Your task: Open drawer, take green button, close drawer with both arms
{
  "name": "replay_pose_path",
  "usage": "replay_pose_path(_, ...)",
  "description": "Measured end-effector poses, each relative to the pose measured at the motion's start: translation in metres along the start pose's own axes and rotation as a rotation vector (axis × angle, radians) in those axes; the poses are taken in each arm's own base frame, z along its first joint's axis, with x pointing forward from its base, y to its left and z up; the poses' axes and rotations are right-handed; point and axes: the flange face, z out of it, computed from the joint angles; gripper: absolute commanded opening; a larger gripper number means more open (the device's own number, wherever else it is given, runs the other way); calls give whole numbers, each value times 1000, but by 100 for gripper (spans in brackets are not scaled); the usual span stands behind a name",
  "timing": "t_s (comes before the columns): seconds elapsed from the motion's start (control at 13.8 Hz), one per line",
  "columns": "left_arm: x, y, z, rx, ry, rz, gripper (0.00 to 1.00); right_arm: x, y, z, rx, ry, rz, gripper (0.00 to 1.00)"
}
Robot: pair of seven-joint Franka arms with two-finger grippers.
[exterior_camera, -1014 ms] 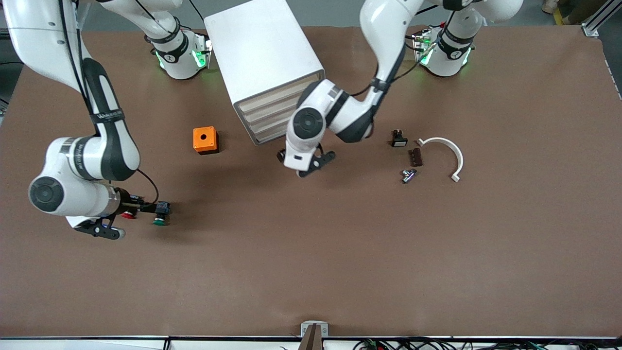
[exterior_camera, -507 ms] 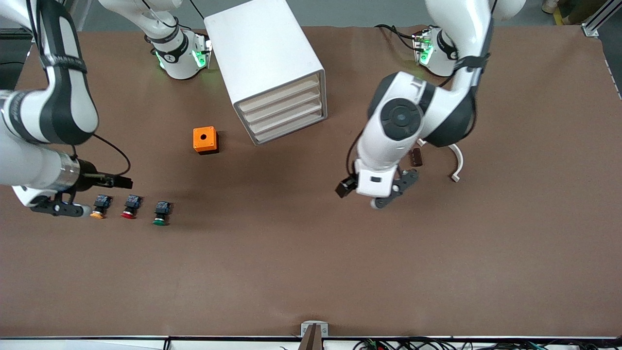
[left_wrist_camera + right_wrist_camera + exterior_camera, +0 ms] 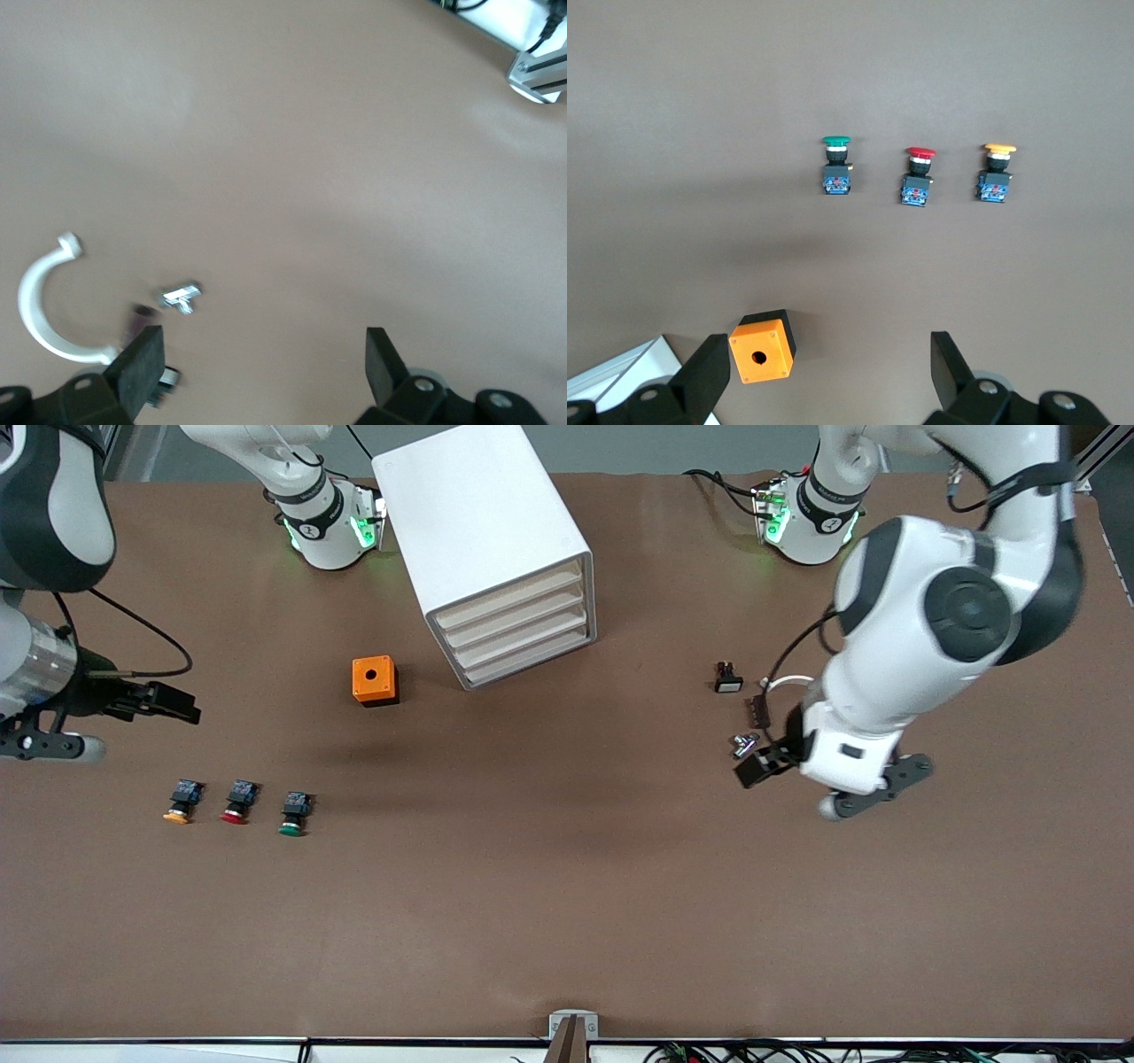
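Fingers of both grippers stand spread wide with nothing between them: the right gripper [image 3: 106, 722] hangs over bare bench at the right arm's end, and the left gripper [image 3: 828, 779] hangs over the bench at the left arm's end, next to a scatter of small parts. The green button [image 3: 293, 814] lies on the open bench, not in any drawer, at the end of a row of three with the red button [image 3: 238, 802] in the middle and the yellow button [image 3: 182, 802] last, all just apart from one another. It lies on its side, its long axis running toward the front camera, green cap nearer that camera and black-blue body farther. From the right gripper it lies nearer the front camera and more toward the middle of the bench; the right arm is plainly the closer of the two, and the right wrist view looks down on the green button [image 3: 835, 166] with the whole row in sight. The cabinet [image 3: 483, 540] stands farther from the camera, and its lowest drawer [image 3: 532, 662], like the three above, looks shut. An orange box [image 3: 374, 680] sits between the cabinet and the buttons. Near the left gripper lie a white curved clip [image 3: 44, 305] and a small metal fitting [image 3: 182, 296].
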Motion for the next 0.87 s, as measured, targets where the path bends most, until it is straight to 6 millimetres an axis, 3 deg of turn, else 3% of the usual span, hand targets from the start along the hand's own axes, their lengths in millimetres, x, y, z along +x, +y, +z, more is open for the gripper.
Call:
replay_pose_path(0.29,23,-57,-37,48,19,142,100,-11,1,-37,1,-11,-12,100)
replay_pose_path(0.58,34,-105,-66,56,-10,201,100,-11,3,-54,-9,14,-10,100)
replay_pose_path(0.87,36,-132,-82,53,-29,207,100,-11,13,-69,-10,46,4,100)
